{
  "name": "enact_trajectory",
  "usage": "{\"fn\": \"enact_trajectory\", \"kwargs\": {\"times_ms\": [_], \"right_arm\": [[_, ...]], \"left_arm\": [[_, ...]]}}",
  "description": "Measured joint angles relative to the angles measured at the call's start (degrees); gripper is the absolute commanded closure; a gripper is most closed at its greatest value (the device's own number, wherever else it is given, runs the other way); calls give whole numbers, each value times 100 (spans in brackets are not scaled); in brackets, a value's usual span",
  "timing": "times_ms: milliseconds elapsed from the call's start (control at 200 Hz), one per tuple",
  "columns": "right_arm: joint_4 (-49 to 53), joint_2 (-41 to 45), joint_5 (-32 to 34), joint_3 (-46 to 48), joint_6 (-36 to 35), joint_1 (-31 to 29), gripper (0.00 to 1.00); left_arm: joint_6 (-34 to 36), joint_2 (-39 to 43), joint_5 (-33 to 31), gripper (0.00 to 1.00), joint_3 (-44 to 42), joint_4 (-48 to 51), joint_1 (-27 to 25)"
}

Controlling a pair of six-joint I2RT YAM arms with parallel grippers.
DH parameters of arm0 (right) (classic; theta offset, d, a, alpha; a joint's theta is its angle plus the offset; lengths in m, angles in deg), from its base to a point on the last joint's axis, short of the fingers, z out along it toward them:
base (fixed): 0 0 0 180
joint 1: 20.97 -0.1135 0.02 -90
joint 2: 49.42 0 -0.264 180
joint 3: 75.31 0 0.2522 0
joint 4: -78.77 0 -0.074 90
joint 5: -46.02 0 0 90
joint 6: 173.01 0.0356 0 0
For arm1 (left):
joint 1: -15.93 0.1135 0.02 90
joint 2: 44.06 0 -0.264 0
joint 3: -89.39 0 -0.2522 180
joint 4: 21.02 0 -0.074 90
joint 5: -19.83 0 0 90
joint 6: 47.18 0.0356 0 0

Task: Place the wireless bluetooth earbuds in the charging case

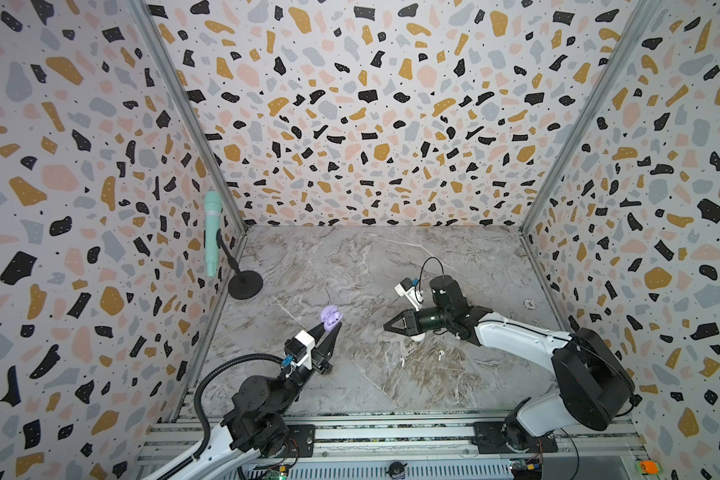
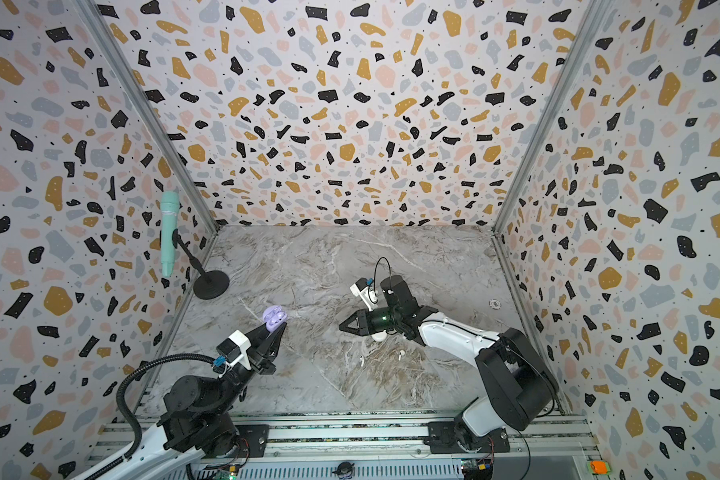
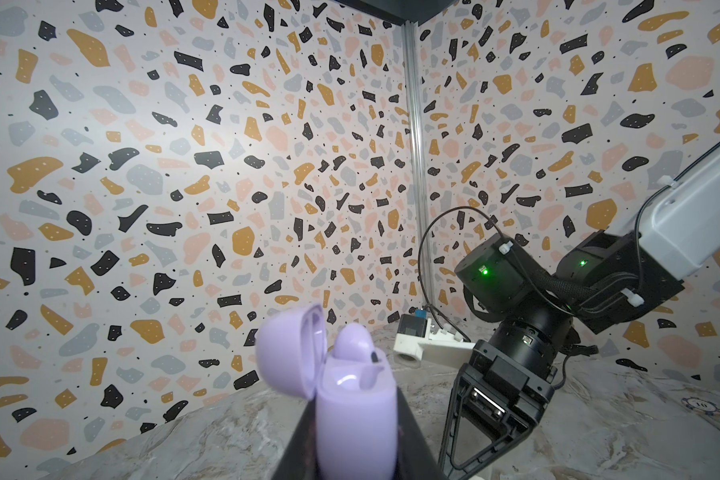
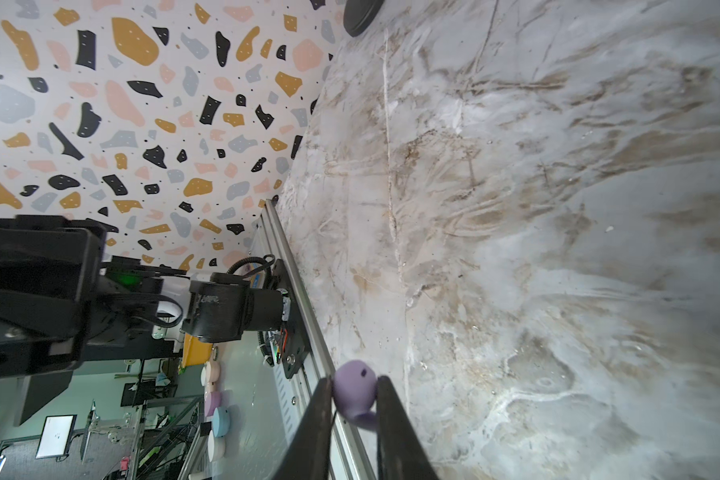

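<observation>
While left gripper [image 1: 327, 332] is clamped on the pale lavender rounded plastic charging case [image 1: 330, 316] at near-left of the grey marble-pattern table [image 1: 350, 266], right gripper [image 1: 387, 327] is pinched on one pale lavender stemmed plastic earbud [image 4: 352, 388] at mid-table. Its tips point left toward the case, with a clear gap between the two. The case is held up off the table.

Left wrist view: the case sits upright between the black fingers [image 3: 304, 436], and its hinged lid [image 3: 283, 353] is swung open, glossy inside. A second lavender earbud [image 3: 352, 340] sits in the case, rounded head sticking up, small dark spot on its side.

Right wrist view: the held earbud is matte, with a bulbous head, a small dark oval spot and a short stem running past one finger. The fingers grip the head from both sides.

One white stemmed earbud [image 1: 402, 360] and another white earbud [image 1: 440, 354] lie loose on the table, just nearer than the right gripper and apart from each other. A white rounded object [image 1: 417, 336] is mostly hidden under the right gripper's body; can't tell what it is.

Far left: mint-green microphone [image 1: 213, 232] on a black round-base stand [image 1: 245, 284]. Small round white token [image 1: 529, 304] on the table at right.
</observation>
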Motion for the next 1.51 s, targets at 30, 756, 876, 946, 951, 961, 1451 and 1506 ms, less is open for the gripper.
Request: {"fn": "enact_trajectory", "kwargs": {"times_ms": [30, 756, 876, 946, 951, 961, 1451, 1506], "right_arm": [[-17, 55, -20, 0, 20, 0, 79], [800, 916, 1259, -221, -411, -223, 68], [1425, 664, 2009, -474, -866, -848, 66], [1657, 535, 2315, -481, -1056, -1224, 65], [1674, 529, 2337, -476, -1064, -1248, 65], [1709, 520, 2382, -472, -1082, -1303, 65], [2787, 728, 3803, 365, 2083, -2791, 24], [2793, 848, 3947, 332, 2610, -2896, 10]], "left_arm": [[0, -15, 9, 100, -2, -2, 0], [-76, -297, 61, 100, -7, -66, -22], [-90, -295, 39, 100, -11, -116, -31], [-101, -262, 39, 100, -15, -116, -31], [-103, -260, 39, 100, -15, -116, -31], [-105, -256, 39, 100, -15, -116, -31], [-125, -166, 35, 100, -15, -127, -31], [-131, -166, 37, 100, -15, -136, -31]]}}
